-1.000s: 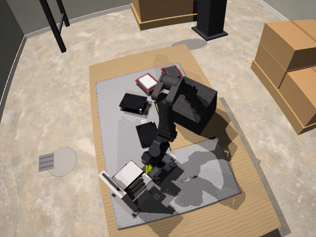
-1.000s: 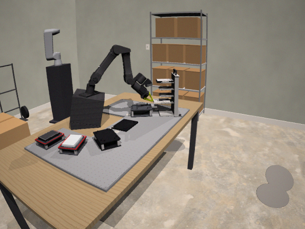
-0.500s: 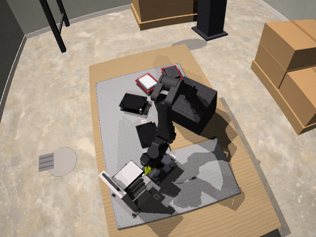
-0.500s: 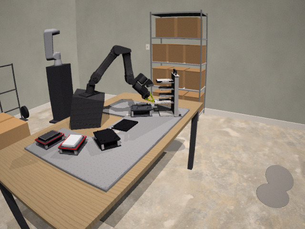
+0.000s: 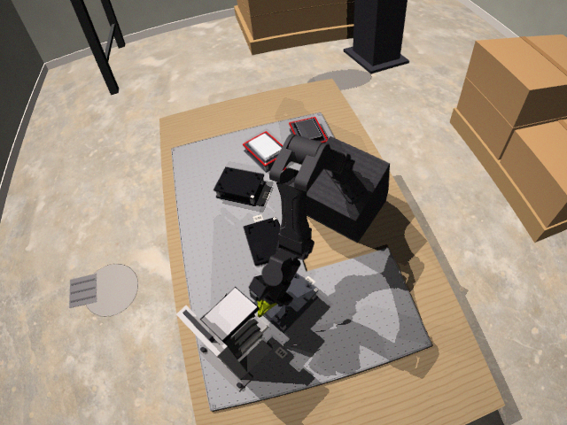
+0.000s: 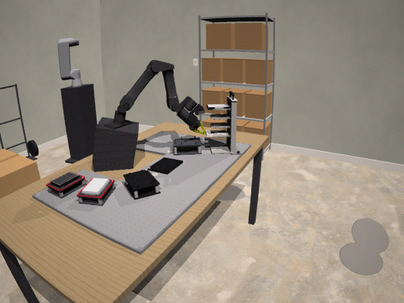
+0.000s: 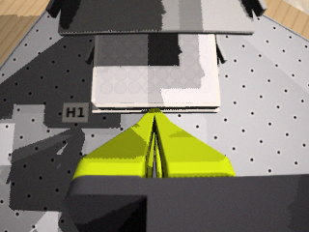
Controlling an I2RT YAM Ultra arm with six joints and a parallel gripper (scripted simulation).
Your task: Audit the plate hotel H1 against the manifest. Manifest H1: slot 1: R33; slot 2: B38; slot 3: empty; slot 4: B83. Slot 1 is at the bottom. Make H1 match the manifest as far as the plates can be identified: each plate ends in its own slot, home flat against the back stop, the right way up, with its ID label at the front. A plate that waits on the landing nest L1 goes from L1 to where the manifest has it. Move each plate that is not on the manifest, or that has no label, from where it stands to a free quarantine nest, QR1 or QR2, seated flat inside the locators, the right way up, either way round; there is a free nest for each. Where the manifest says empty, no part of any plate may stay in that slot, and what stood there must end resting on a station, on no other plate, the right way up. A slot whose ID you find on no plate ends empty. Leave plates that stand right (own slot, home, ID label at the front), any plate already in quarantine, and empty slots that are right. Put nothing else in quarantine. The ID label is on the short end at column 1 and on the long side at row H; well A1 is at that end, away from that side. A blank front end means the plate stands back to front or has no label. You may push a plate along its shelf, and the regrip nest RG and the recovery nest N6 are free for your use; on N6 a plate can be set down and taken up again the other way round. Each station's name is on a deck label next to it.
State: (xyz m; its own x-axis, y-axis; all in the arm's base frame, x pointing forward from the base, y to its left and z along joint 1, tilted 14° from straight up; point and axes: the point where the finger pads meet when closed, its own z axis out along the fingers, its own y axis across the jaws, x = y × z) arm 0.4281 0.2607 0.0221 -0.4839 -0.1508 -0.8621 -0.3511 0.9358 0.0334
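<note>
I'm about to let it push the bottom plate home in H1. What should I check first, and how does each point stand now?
1. Claw shut, holding nothing: ok.
2. Claw tip meets the front edge of the white plate, near its middle: ok.
3. Plate is in the lowest slot of hotel H1: ok.
4. ID label on the plate's front end: cannot tell, the edge is too thin to read.
5. Plate flat against the back stop: cannot tell, hidden by the shelf above.
6. Landing nest in front clears the claw: ok.

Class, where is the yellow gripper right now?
In the wrist view the shut gripper sits centre frame, its tip at the front edge of the white plate, just right of the H1 label.
</note>
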